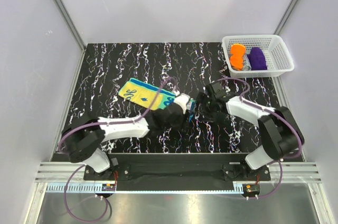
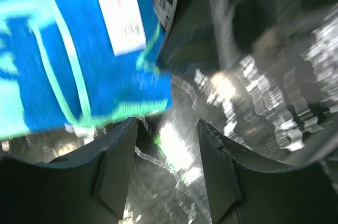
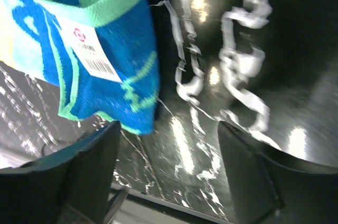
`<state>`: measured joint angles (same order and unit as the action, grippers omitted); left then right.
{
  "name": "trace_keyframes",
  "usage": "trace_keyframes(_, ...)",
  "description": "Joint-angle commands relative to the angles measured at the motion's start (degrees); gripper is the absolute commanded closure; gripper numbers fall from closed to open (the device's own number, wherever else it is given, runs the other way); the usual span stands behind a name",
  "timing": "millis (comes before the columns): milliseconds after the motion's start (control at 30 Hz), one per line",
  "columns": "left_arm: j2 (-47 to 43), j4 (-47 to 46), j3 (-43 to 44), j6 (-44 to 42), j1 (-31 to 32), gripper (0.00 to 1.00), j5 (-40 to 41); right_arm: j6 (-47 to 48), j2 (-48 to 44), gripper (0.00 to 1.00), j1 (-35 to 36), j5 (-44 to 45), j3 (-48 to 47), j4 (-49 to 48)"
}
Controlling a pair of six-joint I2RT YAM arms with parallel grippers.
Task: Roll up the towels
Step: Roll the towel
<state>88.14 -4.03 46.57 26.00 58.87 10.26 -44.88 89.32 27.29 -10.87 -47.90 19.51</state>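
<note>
The blue, green and yellow cloth towel [image 1: 143, 94] is lying on the black marbled surface [image 1: 105, 65]. The left gripper [image 2: 168, 129] is sitting partway open at the towel's edge, holding nothing. The right gripper [image 3: 169, 129] is gaping wide, also holding nothing. The orange towel [image 1: 237, 56] is sitting in the white plastic basket [image 1: 253, 37].

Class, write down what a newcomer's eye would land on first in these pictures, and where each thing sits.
The teal, blue and yellow towel lies mid-table on the black marbled table. The left pincer and right pincer, both open, meet at its right end. In the far right corner a white lattice basket holds an orange towel and a purple bundle.
</note>
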Motion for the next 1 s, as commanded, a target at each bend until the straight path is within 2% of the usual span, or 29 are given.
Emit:
trace_keyframes(0,5.3,3.9,4.7,-3.4,4.7,0.44,14.1,0.9,-9.0,0.17,0.2,10.5,-0.4,7.7)
trace_keyframes(167,12.4,10.6,12.1,-3.1,7.7,0.35,24.2,2.3,-14.7,0.12,0.0,18.2,-1.5,14.6)
trace_keyframes(400,17.3,13.9,16.7,-6.4,10.9,0.32,32.6,3.5,-18.6,0.11,-0.7,18.7,-0.5,15.7)
trace_keyframes(567,20.8,15.7,19.5,-8.7,11.3,0.32,34.2,3.8,-18.8,0.11,-1.5,18.7,-0.6,15.6)
trace_keyframes(967,26.6,16.1,23.1,-9.1,11.2,0.34,28.9,6.5,-23.7,0.11,-7.8,16.1,-0.9,17.0)
